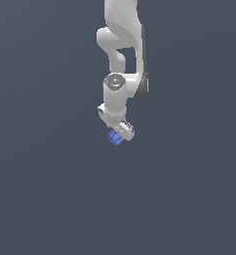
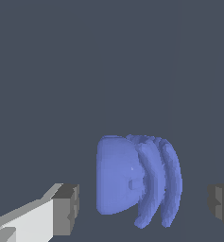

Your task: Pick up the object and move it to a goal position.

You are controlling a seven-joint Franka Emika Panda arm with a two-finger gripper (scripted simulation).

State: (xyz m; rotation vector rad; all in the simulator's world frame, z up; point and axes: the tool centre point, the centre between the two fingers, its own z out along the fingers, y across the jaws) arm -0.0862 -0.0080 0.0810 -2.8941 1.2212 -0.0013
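The white arm hangs down from the top of the exterior view, bends once near its grey joint, and points its gripper down toward the flat dark surface. Right at the tip sits the object, a little blue-violet lump with bumpy ridges (it looks a bit like a tiny shell). It is much smaller than the white gripper above it. In the wrist view the object fills the middle, with one smooth rounded side and a few curved ribs on the other. The fingers stand wide apart, one on each side of the lump, and there is clear dark space between each dark pad and the lump, so nothing is squeezing it. I think the gripper is placed this way so the lump sits in the gap between the two fingers, ready for them to close from both sides. The lump lies closer to one finger than to the other, so that finger may reach it first and nudge it a bit. I cannot tell whether the lump rests on the surface or how low the fingertips are, since there is no shadow to go by. No goal mark shows in either view.
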